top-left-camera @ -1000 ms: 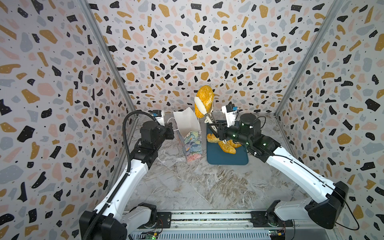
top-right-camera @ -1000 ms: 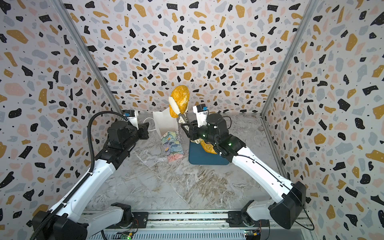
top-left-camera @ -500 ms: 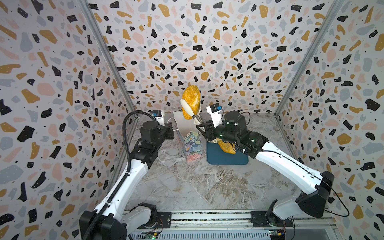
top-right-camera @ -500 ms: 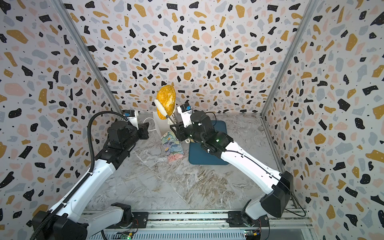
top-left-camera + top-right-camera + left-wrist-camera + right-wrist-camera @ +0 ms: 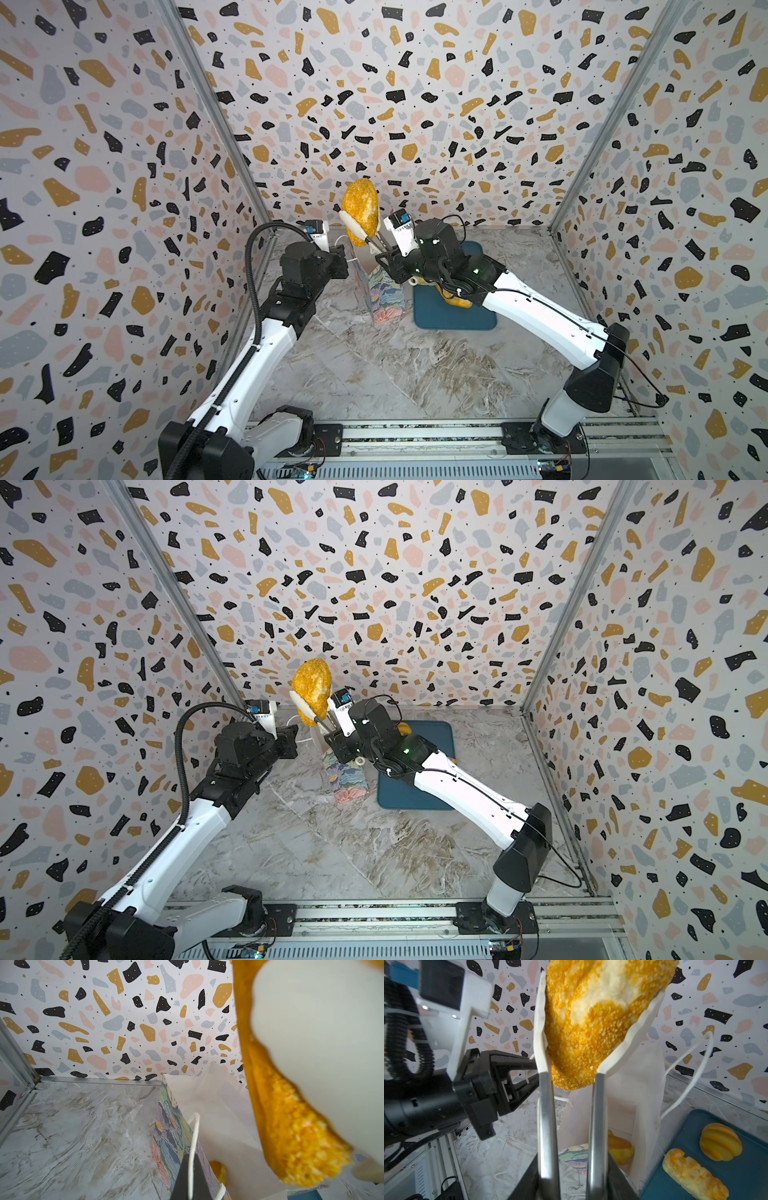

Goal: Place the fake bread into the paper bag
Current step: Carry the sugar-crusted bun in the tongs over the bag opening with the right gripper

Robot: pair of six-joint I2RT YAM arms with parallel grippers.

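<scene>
Crumbed loaf (image 5: 360,216) is up in the air, long axis near upright, with a pale patch on one face. It is pinched low on two sides between the white tips of the tongs (image 5: 546,1115), and the upper half stands free above them. The lower end hangs just above the open mouth of the paper bag (image 5: 384,291), not inside it.

Right end effector (image 5: 569,1180) is narrow, clamped on the steel arms of the tongs. The tongs carry the loaf, not the fingers themselves. The arm comes in from the right, over the tray.

Bag stands on the bench (image 5: 395,374) near the far edge, a little left of the middle. Painted floral outside, white inside, mouth open. One golden bun (image 5: 620,1147) lies at its bottom, seen in both wrist views.

Left end effector (image 5: 189,1178) is fully closed on a cord handle (image 5: 194,1136) of the bag, and the cord runs down between the two dark fingers. The second cord handle (image 5: 691,1076) loops loose on the opposite side of the mouth.

Dark-blue tray (image 5: 453,322) lies flat just beside the bag, toward the bench's right edge. Whether they touch, cannot tell. On it are a ridged roll (image 5: 719,1142) and an oblong loaf (image 5: 693,1172), near each other but not touching. In both top views the right arm covers much of the tray. A bit of orange bread (image 5: 457,300) shows under the arm; which piece, cannot tell.
</scene>
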